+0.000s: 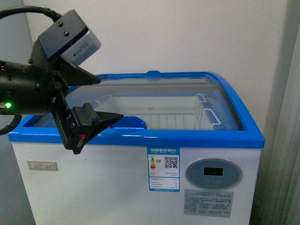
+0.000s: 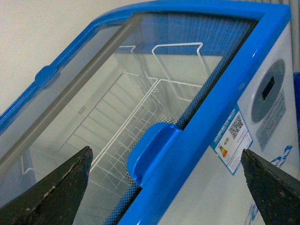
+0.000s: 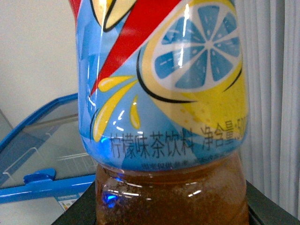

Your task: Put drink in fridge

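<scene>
The fridge point(image 1: 93, 187) is a white chest cooler with a blue rim and a curved glass lid point(image 1: 154, 91). White wire baskets point(image 1: 206, 117) show inside it. My left gripper point(image 1: 111, 98) is open and empty, held just above the front left rim beside the lid's blue handle point(image 1: 133, 121). In the left wrist view the gripper point(image 2: 165, 152) straddles that handle point(image 2: 152, 150) without touching it. My right gripper point(image 3: 168, 216) is shut on the drink point(image 3: 164, 93), whose light-blue, yellow and red label and brown liquid fill the right wrist view. The fridge point(image 3: 42, 117) lies behind it, lower left. The drink is out of the front view.
An oval grey display point(image 1: 213, 173) and an energy sticker point(image 1: 164, 176) are on the fridge's front. A white wall stands behind the fridge. A pale curtain point(image 1: 293, 140) hangs at its right and also shows in the right wrist view point(image 3: 274, 93).
</scene>
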Controlling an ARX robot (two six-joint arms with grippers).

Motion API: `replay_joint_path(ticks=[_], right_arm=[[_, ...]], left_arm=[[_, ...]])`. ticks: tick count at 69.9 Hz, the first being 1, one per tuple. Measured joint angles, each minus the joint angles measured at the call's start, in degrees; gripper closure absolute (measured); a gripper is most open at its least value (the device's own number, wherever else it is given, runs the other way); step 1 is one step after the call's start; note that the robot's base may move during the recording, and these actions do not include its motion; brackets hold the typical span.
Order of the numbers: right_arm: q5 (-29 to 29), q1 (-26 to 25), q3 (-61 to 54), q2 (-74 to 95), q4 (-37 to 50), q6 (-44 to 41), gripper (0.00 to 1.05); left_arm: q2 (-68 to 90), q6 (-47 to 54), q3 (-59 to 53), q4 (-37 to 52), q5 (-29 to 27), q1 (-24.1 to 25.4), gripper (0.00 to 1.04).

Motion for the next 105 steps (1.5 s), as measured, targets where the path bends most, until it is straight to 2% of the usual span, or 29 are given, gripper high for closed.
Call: replay_joint_path(ticks=[34, 50, 63, 83, 92, 105], right_arm=[[0.0, 0.0, 0.0, 0.0, 0.0, 0.0, 0.60], [0.0, 0.0, 0.0, 0.0, 0.0, 0.0, 0.60], [-0.1, 0.0, 0.0, 0.0, 0.0, 0.0, 0.60], [0.0, 0.0, 0.0, 0.0, 0.0, 0.0, 0.60], [-0.2, 0.0, 0.0, 0.0, 0.0, 0.0, 0.60], [0.0, 0.0, 0.0, 0.0, 0.0, 0.0, 0.60]], left_arm=[[14.1, 9.1, 15.5, -7.1, -2.1, -0.3, 0.08], [23.0, 11.0, 26.9, -12.0, -3.3, 0.6, 0.08], [29.8, 11.3, 38.2, -16.5, -1.9, 0.9, 0.08], [44.2, 13.0, 63.8, -18.7, -12.5, 0.7, 0.08], [53.3, 12.1, 78.6, -18.5, -20.0, 0.7, 0.08], [61.3, 8.6, 90.4, -15.7, -27.5, -0.7, 0.08]])
